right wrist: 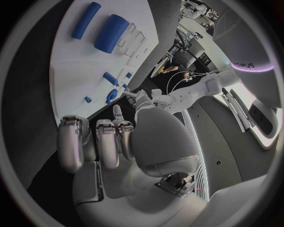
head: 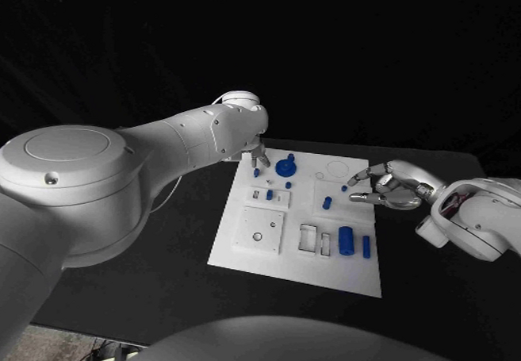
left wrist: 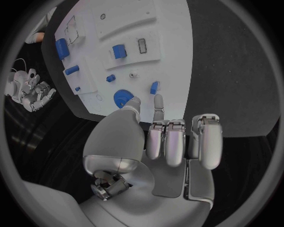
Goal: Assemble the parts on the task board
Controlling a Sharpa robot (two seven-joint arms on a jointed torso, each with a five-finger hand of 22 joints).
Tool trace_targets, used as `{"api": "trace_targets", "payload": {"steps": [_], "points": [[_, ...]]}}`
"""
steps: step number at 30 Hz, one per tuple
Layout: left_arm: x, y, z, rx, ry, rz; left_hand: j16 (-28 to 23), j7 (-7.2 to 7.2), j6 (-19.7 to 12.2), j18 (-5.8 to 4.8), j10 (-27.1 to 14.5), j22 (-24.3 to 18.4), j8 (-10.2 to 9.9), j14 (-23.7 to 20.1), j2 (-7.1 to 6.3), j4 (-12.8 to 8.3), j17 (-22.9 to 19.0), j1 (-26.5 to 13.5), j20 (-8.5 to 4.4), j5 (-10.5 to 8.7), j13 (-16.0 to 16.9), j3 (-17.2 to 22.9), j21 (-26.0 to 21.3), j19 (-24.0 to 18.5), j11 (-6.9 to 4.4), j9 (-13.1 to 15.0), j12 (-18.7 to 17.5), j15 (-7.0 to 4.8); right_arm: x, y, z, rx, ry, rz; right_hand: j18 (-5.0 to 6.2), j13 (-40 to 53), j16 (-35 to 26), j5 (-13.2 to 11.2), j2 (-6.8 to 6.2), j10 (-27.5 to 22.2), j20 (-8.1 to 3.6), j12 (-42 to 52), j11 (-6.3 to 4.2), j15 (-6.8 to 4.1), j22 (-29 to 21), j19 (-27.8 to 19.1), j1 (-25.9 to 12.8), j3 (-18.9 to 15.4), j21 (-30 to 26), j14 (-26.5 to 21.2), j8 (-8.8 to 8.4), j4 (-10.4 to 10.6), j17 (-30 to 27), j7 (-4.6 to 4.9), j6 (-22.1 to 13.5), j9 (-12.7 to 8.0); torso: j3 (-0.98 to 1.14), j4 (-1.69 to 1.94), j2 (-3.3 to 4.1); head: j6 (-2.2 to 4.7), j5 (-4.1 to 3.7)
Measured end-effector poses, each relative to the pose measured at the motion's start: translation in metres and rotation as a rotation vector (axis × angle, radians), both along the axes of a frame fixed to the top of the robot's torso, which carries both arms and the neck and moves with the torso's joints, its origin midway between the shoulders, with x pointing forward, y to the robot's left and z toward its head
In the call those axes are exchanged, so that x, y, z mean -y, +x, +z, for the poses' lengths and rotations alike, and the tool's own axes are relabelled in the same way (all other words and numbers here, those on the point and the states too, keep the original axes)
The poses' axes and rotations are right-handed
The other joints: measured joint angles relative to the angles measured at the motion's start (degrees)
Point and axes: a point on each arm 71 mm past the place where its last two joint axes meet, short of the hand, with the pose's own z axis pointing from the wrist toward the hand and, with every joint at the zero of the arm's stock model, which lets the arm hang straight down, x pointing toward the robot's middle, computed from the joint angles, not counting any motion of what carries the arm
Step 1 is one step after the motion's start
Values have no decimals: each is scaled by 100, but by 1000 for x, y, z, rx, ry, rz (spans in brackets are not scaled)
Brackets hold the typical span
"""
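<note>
White board (head: 258,252) lies mid-table, carrying small blue parts (head: 346,240). The left hand (head: 257,155) is seen at its far edge, fingers apart, empty; the right hand (head: 386,187) likewise, beside its right edge.

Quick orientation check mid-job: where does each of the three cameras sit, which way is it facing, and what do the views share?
Head view: on the robot's head, looking down at the task board; both arms, left hand, right hand.
Left wrist view: behind the left hand, facing the task board and blue gear.
Right wrist view: behind the right hand, facing the task board.
Shared: the blue gear shows in the head and left wrist views.
</note>
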Motion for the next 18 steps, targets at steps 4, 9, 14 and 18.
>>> {"api": "trace_targets", "payload": {"steps": [4, 9, 14, 18], "points": [[-1, 0, 0, 5, 0, -1, 0, 0, 0, 0, 0, 0, 24, 0, 0, -16, 0, 0, 0, -26, 0, -16, 0, 0, 0, 73, 0, 0, 0, 0, 0, 0, 0, -1, 0, 0, 0, 0, 1, 0, 0, 0, 0, 0, 0, 0, -1, 0, 0, 0, 0, 0, 0, 0, 0, 0, 1, 0, 0, 0, -14], [-2, 0, 0, 7, 2, -2, 0, 0, 0, 0, -17, 0, 128, 0, 22, -16, -1, 22, 0, -64, 0, -16, 0, 0, -25, 250, 0, 0, 1, 0, 0, -1, -1, -2, 0, 0, 0, 0, 25, 0, 0, 0, 0, 0, 0, 0, -25, 0, 0, 0, 0, 0, -1, 0, 0, -5, 1, 0, -1, 0, -31], [-4, 1, 0, 7, 4, 0, 0, 0, 0, 1, 0, 0, 168, 22, -1, -16, -1, 45, 0, -88, 0, -16, 0, 0, -41, 389, 0, -22, 1, 0, 0, -1, -1, -4, -1, 0, 0, 0, 25, 0, 0, 0, 0, 0, -1, 0, -25, 0, 0, 0, 0, 0, -1, 0, 0, -5, 1, 0, -2, 0, -34], [-5, 1, 0, 7, 8, 0, 0, -3, -3, 0, 0, 0, 192, 22, -1, -16, -1, 45, 0, -88, 0, -16, 0, 0, -41, 430, 0, -22, 2, 0, 0, -1, -2, -5, 0, 0, 0, 0, 23, 0, 0, 0, 0, 0, -1, 0, -23, 0, 0, 0, 0, 0, -1, 0, 0, -5, 2, -1, -2, 0, -29]]}}
